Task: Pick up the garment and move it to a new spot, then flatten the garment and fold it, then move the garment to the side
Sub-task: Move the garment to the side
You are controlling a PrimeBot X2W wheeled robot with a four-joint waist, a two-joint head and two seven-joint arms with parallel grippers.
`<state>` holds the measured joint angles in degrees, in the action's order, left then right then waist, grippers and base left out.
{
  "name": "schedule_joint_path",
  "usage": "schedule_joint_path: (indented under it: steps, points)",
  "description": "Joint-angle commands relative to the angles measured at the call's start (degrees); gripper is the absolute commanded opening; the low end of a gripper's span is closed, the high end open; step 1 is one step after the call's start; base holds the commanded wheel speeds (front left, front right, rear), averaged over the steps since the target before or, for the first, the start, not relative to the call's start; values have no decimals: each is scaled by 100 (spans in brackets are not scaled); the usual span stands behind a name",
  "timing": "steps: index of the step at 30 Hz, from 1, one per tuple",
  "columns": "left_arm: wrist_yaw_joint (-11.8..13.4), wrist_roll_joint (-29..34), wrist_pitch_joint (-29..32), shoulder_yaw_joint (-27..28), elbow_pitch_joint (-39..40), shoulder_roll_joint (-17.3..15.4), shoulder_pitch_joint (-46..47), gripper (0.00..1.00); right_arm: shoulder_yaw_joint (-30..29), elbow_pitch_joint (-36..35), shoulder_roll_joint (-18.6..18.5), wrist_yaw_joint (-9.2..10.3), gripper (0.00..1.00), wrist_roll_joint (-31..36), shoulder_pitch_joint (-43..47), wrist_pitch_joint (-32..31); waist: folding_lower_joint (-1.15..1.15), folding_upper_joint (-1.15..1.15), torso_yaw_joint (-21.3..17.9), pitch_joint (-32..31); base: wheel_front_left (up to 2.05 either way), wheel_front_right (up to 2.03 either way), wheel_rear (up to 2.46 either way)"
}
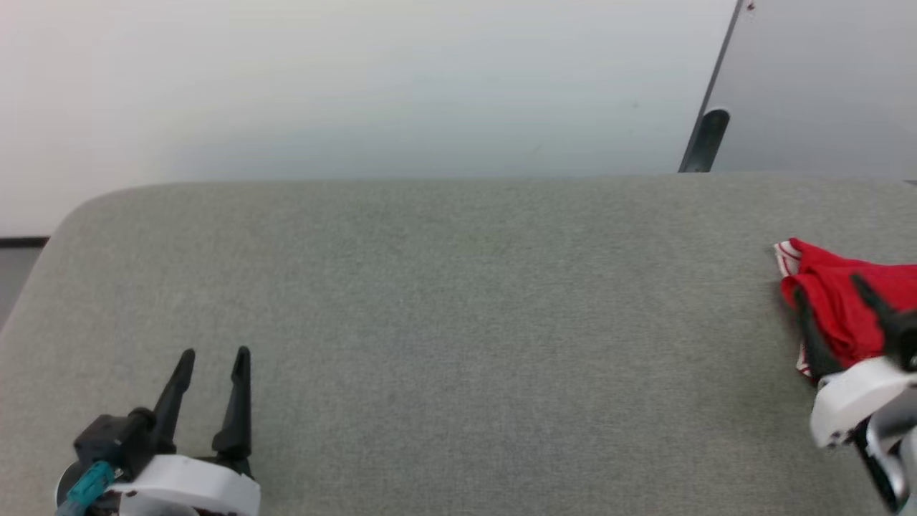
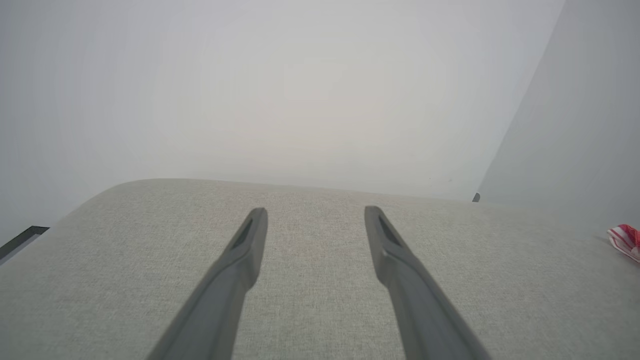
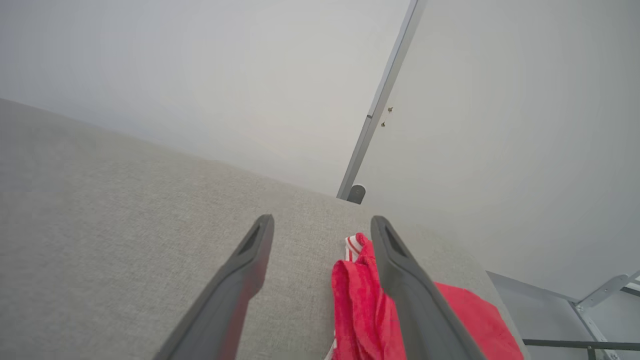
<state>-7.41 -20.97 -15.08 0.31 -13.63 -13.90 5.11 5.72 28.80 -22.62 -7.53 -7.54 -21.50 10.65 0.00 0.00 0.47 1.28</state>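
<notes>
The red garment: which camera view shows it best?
The right wrist view: the garment is nearest and largest there, though one finger crosses it. The head view cuts it off at its right edge; the left wrist view catches a small striped corner.

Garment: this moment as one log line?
garment: bunched, right end of grey cushion | right gripper: open, over garment, no grip | left gripper: open, empty
</notes>
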Motion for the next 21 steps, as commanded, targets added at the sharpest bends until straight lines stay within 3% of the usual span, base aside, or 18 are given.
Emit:
schedule_joint_path:
  steps: [1,10,21]
  points:
    - [-12,22,-3,58,11,-32,-93,100,-118,-106,153,9,100,104,223,90,0,0,-143,-149,0,0,0]
    - [-12,-27,-3,116,132,-257,-380,100,-385,-639,792,9,100,436,1009,241,0,0,-342,-251,0,0,0]
    - [-12,-232,-3,264,220,-364,-651,100,-486,-1057,1140,9,100,625,1549,241,0,0,-439,-294,0,0,0]
